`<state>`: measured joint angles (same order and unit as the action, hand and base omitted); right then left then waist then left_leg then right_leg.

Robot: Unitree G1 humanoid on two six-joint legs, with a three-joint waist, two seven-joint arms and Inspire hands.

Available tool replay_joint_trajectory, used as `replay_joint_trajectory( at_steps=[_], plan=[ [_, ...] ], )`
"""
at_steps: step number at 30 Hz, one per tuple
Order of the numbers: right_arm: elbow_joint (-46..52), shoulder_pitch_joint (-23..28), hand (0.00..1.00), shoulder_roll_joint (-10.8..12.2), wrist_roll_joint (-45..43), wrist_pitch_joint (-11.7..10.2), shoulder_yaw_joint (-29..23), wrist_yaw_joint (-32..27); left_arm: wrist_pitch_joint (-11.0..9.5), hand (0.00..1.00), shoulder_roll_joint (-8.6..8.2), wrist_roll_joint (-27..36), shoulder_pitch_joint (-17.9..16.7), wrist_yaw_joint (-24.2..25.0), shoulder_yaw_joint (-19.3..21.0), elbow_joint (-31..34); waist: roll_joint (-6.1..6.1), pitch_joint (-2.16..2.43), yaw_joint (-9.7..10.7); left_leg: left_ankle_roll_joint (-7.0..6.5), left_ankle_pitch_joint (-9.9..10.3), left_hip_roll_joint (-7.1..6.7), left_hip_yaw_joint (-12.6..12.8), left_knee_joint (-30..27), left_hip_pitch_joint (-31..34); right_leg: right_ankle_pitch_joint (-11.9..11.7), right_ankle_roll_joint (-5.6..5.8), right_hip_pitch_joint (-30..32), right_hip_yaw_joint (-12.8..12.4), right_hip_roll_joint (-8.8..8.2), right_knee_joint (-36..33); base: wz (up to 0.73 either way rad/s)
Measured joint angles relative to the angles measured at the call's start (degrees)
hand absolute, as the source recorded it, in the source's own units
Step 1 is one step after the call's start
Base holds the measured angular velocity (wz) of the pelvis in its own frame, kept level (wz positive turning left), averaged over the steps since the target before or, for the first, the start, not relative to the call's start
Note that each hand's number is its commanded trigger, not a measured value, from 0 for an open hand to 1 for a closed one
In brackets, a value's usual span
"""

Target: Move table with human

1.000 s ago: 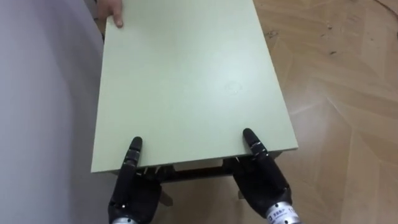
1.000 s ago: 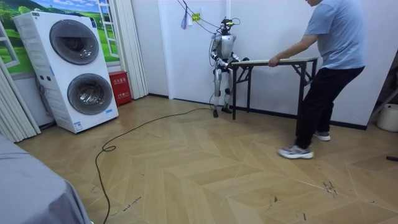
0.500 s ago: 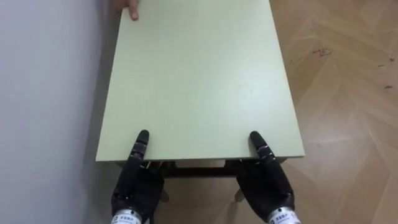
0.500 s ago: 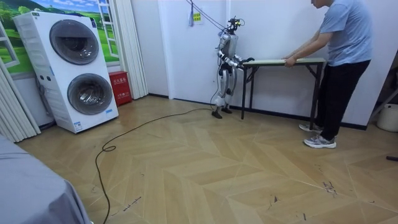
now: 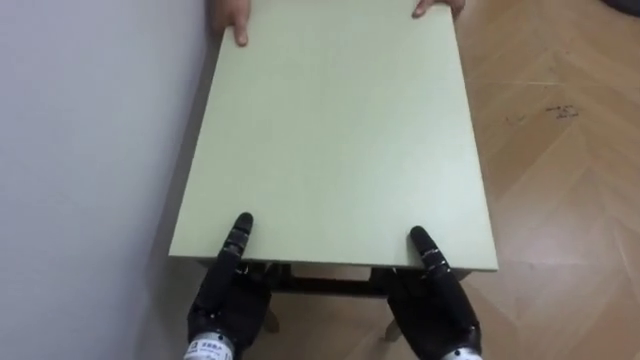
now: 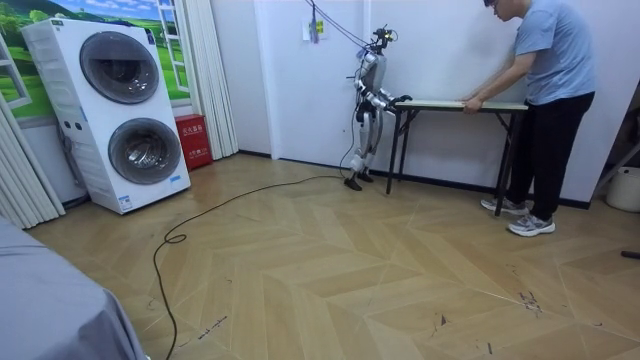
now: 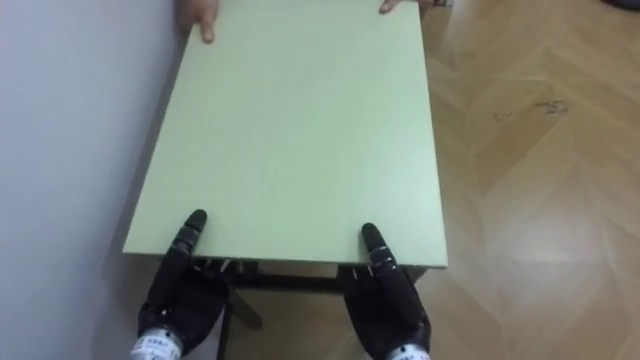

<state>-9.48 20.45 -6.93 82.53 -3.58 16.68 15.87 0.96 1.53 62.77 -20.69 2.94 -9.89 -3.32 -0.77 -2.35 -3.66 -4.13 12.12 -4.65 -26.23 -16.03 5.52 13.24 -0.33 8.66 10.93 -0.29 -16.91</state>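
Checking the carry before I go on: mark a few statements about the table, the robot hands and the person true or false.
1. The left robot hand and the right robot hand are both at the table's near edge. True.
2. The person has one hand on the far edge. False: one person's hand is at the wall-side corner, the other hand at the opposite corner.
3. The table is out in mid-room. False: it is beside the wall, on the robot's left.
4. Person and robot are at opposite ends of the table. True.

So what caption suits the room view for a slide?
Robot and person at opposite ends of a pale table by a white wall; laundry machines on the room view's left.
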Motion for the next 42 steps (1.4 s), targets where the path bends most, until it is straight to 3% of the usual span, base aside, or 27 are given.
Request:
replay_joint_trajectory(
  at_steps=[1, 2, 3, 4, 5, 6, 7, 11, 15, 18, 27, 39, 40, 41, 42],
  plan=[
    [0.0, -0.3, 1.0, 0.0, -0.3, 0.0, 0.0, 0.0, -0.2, 1.0, -0.06, 0.0, 0.0, 0.0, 0.1, 0.0, 0.02, 0.02, 0.2, 0.76, 0.1, -0.24, -1.1, -0.3, 0.9, -1.4, -0.93, 0.6, -1.4, 0.9, 4.5, 0.26],
    [-0.2, -0.6, 1.0, -0.4, -1.4, -0.1, -0.1, 0.0, -0.2, 1.0, -0.61, 0.0, 0.0, 0.0, 0.5, -0.5, -0.84, 0.17, 0.8, 2.97, 0.6, -0.57, 0.0, -1.3, 2.6, -6.4, -3.92, 0.4, 1.1, 0.6, 7.2, 0.52],
    [-0.5, -0.5, 1.0, -0.6, -1.4, -0.6, 0.3, 0.3, 0.4, 1.0, -1.03, -0.5, -0.3, -0.1, 0.5, -0.6, -1.15, 0.18, 1.9, 6.27, 1.1, 0.68, 10.3, -2.2, 4.4, -6.6, -3.97, -0.4, 1.6, 0.02, 7.0, 0.61],
    [-1.2, -0.5, 1.0, -0.4, -1.3, -0.8, 0.3, 0.6, 0.7, 1.0, -0.9, -0.6, -0.3, -0.2, 0.4, -0.6, -1.0, 0.18, 2.1, 6.3, 1.0, 1.97, 16.1, -1.4, 5.1, -6.6, -3.97, -0.7, 1.3, -0.01, 6.8, 0.7],
    [-2.1, -0.4, 1.0, -0.1, -0.5, -0.8, 0.0, 1.2, 1.1, 1.0, -0.39, -1.1, 0.2, -0.3, 0.1, -0.7, -0.75, 0.08, 2.9, 6.35, -0.5, 3.79, 23.2, 1.3, 7.5, -6.2, -3.4, -0.8, 0.1, 0.17, 5.9, 0.76],
    [-2.9, 0.0, 1.0, -0.2, 0.4, -0.6, -0.5, 1.6, 1.2, 1.0, 0.38, -1.4, 0.7, -0.8, -0.7, -0.7, -0.55, 0.1, 3.6, 2.62, -7.1, 4.86, 27.6, 3.2, 10.3, -4.9, -2.45, -0.8, 0.2, 0.47, 3.9, 0.71],
    [-3.6, 0.2, 1.0, -0.2, 0.4, -0.3, -0.5, 1.8, 1.2, 1.0, 0.89, -1.7, 0.6, -1.1, -1.3, -0.9, 0.1, 0.26, 3.5, 2.63, -8.0, 5.1, 29.1, 3.0, 10.1, -4.3, -2.24, -0.9, 0.2, 0.19, 3.0, 0.38],
    [-3.5, 2.0, 1.0, -0.1, 0.3, 0.7, -0.5, 1.8, 1.2, 1.0, 1.71, -1.7, -0.5, -1.4, -1.7, -1.0, 0.28, 0.31, 2.3, 2.89, -7.8, 4.55, 29.6, 3.3, 7.2, -3.9, -1.83, -3.7, 0.2, -0.14, 4.6, -0.13],
    [-3.5, 1.9, 1.0, -0.1, 0.5, 0.6, -0.5, 1.4, 1.2, 1.0, 1.7, -1.7, -0.4, -1.8, -2.0, -1.0, -0.09, 0.31, 2.0, 2.73, -7.3, 4.84, 32.2, 3.3, 6.9, -3.9, -1.85, -4.0, 0.4, -0.13, 5.1, -0.15],
    [-3.4, 1.9, 1.0, -0.4, 0.7, 0.6, -1.0, 1.1, 1.2, 1.0, 1.66, -1.7, -0.3, -2.8, -2.5, -1.0, -0.79, 0.29, 2.1, 2.35, -6.8, 4.74, 32.3, 3.2, 6.6, -3.9, -1.91, -4.3, 0.4, -0.2, 5.1, 0.0],
    [-3.4, 1.9, 1.0, -0.3, 0.9, 0.2, -0.5, -0.2, 1.2, 1.0, 1.23, -1.7, -0.3, -4.0, -2.8, -1.6, -0.95, 0.29, 2.1, 1.21, -5.9, 3.8, 33.6, 2.5, 5.2, -2.7, -2.2, -5.7, 0.1, -1.36, 5.1, -0.05],
    [-3.4, 1.9, 1.0, -0.2, 0.9, -0.4, 0.1, -0.4, 1.0, 1.0, 1.25, -1.8, -0.3, -4.0, -2.7, -1.8, -0.79, 0.21, 2.0, 1.04, -5.7, 3.69, 34.0, 2.6, 4.5, -2.5, -1.94, -6.3, 0.2, -1.6, 5.2, -0.01],
    [-3.4, 1.9, 0.78, -0.2, 0.9, -0.4, 0.1, -0.4, 1.0, 0.74, 1.25, -1.8, -0.3, -4.0, -2.7, -1.8, -0.76, 0.2, 1.9, 1.04, -5.7, 3.69, 34.1, 2.6, 4.5, -2.5, -1.94, -6.3, 0.1, -1.6, 5.2, 0.0],
    [-3.4, 2.0, 0.34, -0.2, 0.9, -0.3, 0.0, -0.4, 1.0, 0.28, 1.23, -1.8, -0.4, -3.9, -2.6, -1.8, -0.68, 0.16, 1.8, 1.04, -5.7, 3.69, 34.2, 2.7, 4.2, -2.5, -1.92, -6.4, 0.0, -1.61, 5.3, -0.04],
    [-3.4, 2.1, 0.13, -0.2, 0.9, -0.1, 0.0, -0.4, 1.0, 0.01, 1.23, -1.8, -0.5, -3.9, -2.6, -1.8, -0.6, 0.13, 1.8, 1.05, -5.7, 3.67, 34.3, 2.9, 4.0, -2.5, -1.9, -6.6, 0.0, -1.63, 5.3, -0.04]
  ],
)
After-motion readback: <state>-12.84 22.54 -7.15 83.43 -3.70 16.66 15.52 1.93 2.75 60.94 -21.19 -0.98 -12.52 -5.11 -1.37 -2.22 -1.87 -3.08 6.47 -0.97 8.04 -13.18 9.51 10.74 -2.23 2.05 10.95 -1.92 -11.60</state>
